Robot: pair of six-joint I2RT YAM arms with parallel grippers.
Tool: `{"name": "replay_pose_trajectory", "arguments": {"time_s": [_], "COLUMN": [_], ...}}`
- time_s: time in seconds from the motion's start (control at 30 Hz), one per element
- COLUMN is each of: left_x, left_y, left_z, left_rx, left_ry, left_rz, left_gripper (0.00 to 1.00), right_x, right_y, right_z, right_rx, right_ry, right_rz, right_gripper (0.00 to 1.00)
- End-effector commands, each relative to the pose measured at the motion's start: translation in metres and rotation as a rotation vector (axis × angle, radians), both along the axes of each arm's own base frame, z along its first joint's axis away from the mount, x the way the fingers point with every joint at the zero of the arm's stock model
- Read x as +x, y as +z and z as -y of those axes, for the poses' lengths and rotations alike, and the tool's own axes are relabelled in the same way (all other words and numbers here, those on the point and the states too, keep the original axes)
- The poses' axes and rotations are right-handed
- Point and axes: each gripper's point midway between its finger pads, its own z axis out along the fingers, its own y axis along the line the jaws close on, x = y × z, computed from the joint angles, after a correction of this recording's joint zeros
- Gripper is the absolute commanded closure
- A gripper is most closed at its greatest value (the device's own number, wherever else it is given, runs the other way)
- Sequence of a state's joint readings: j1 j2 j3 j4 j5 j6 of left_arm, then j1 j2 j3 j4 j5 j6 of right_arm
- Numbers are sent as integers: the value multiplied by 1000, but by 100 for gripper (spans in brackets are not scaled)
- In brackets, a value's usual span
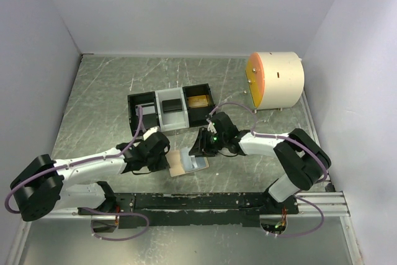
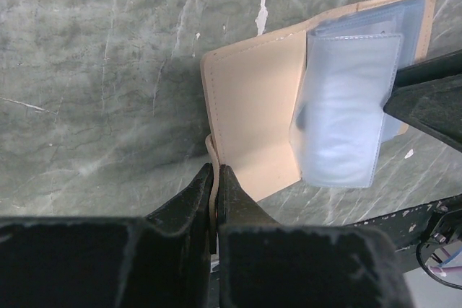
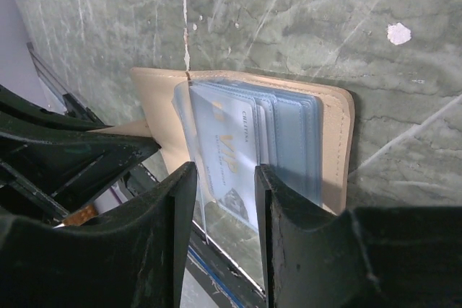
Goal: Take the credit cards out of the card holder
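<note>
Card holder (image 3: 336, 142), a thin tan bifold with clear, glossy plastic sleeves, is lying open on the marbled grey-green table (image 1: 105, 103), between the two grippers and just in front of the three-compartment tray (image 1: 132, 111). Left gripper (image 2: 215, 172) is pinching the holder's tan edge with its jaws closed. Right gripper (image 3: 225, 171) is holding its jaws partly apart astride a pale sleeved credit card (image 3: 227, 138); whether they are squeezing it I cannot tell.
</note>
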State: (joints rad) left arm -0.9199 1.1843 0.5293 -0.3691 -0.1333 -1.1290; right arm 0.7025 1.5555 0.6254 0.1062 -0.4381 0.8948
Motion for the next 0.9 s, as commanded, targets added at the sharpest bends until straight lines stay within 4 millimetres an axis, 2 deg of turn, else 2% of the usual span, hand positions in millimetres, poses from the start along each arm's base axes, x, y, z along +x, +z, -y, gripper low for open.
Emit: {"name": "replay_pose_trajectory", "arguments": {"time_s": [0.0,0.23,0.6,0.87], "left_x": [3,2,1,1], "left_y": [8,6,3,7], "left_z": [9,11,13,8], "left_rx": [-28,-36,-26,-28], "left_ry": [-24,-25,-38,-8], "left_rz": [1,-6,-21,-11], "left_gripper": [93,93,93,93], "right_x": [-2,1,-6,2], "right_y": [3,12,22,14], "right_z": [-1,-4,-24,-10], "right_rx": [-10,-29,-24,-123], "right_ry": [7,52,133,70], "right_rz": [5,44,86,102], "right_gripper": [61,55,46,44]}}
